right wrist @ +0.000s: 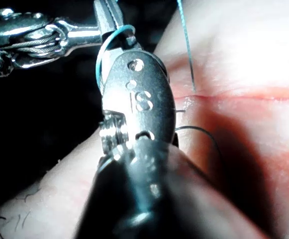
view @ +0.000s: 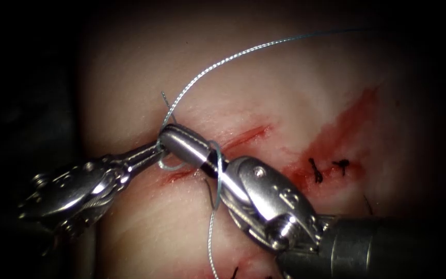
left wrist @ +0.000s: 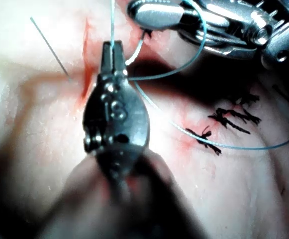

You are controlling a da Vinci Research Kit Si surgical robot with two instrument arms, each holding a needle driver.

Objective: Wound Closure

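On the pale tissue (view: 130, 77), wet with red fluid (view: 347, 119), the thread (view: 223, 61) lies over the cut (view: 243, 135). It is thin, bluish and twisted, and one loop goes around your right hand (view: 174, 139), which is closed. I judge the thread light, limp and slippery, so grip it firmly near its free end; your left hand (view: 162, 147) is closed on it beside the loop.

The tissue (view: 264, 93) carries the things: a cut (view: 243, 137) runs across it, thread (view: 218, 67) lies over it, with dark stitches (view: 329, 168) and red fluid (view: 336, 134) right of the cut.
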